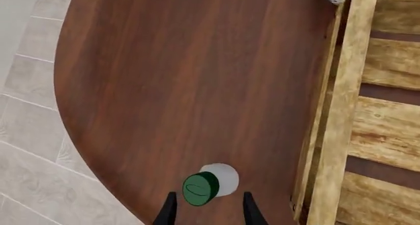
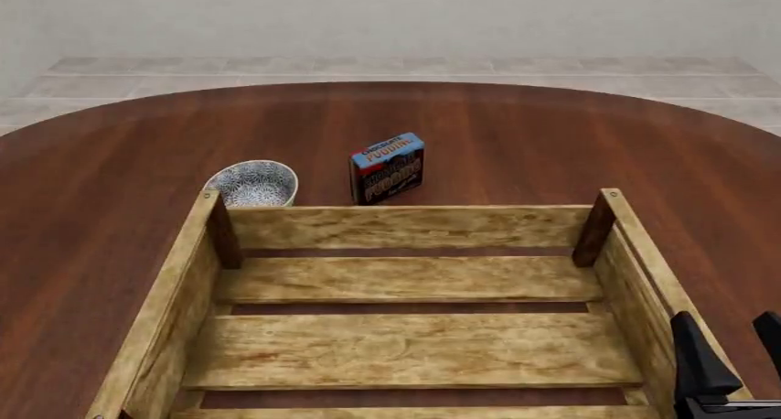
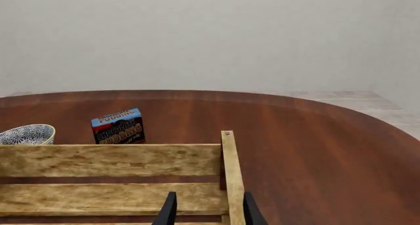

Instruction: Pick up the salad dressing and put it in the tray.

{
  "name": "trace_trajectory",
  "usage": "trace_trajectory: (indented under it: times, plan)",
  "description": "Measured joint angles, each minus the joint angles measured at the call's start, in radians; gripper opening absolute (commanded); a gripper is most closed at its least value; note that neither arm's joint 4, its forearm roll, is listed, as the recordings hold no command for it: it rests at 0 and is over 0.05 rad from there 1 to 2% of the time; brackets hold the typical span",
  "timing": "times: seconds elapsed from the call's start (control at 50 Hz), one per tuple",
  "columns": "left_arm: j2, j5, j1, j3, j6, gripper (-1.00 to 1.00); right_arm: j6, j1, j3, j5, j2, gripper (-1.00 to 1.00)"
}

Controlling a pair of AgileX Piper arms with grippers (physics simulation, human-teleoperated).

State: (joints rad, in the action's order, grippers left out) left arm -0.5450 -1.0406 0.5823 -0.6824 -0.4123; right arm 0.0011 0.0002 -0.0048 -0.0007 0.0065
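In the left wrist view the salad dressing (image 1: 200, 188) stands on the table near its edge, seen from above: a white bottle with a dark green cap. It stands just outside the tray's (image 1: 341, 112) side wall. My left gripper (image 1: 208, 212) is open, its fingertips on either side of the bottle just short of the cap. The bottle and the left gripper are out of the front view. My right gripper (image 2: 734, 346) is open and empty by the tray's (image 2: 403, 225) right wall; in the right wrist view (image 3: 208, 212) it hovers over that wall (image 3: 231, 176).
A blue-and-white patterned bowl (image 2: 252, 183) stands behind the tray's far left corner. A blue pudding box (image 2: 388, 168) stands behind the far wall. Both show in the right wrist view, bowl (image 3: 26, 134) and box (image 3: 118, 126). The table edge (image 1: 72, 122) curves close to the bottle.
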Motion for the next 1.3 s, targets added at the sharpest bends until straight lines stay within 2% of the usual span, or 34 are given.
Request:
trace_trajectory:
  times: [0.38, 0.58, 1.2, 1.22, 1.3]
  plan:
    - [-0.066, 0.144, 0.086, 0.119, -0.023, 1.00, 0.000, 0.000, 0.000, 0.000, 0.000, 1.00]
    - [-0.103, 0.202, 0.102, 0.174, -0.012, 1.00, 0.000, 0.000, 0.000, 0.000, 0.000, 1.00]
    - [-0.215, 0.361, 0.176, 0.305, -0.068, 1.00, 0.000, 0.000, 0.000, 0.000, 0.000, 1.00]
    - [-0.217, 0.364, 0.178, 0.308, -0.070, -1.00, 0.000, 0.000, 0.000, 0.000, 0.000, 1.00]
    - [-0.214, 0.368, 0.180, 0.307, -0.066, -1.00, 0.000, 0.000, 0.000, 0.000, 0.000, 1.00]
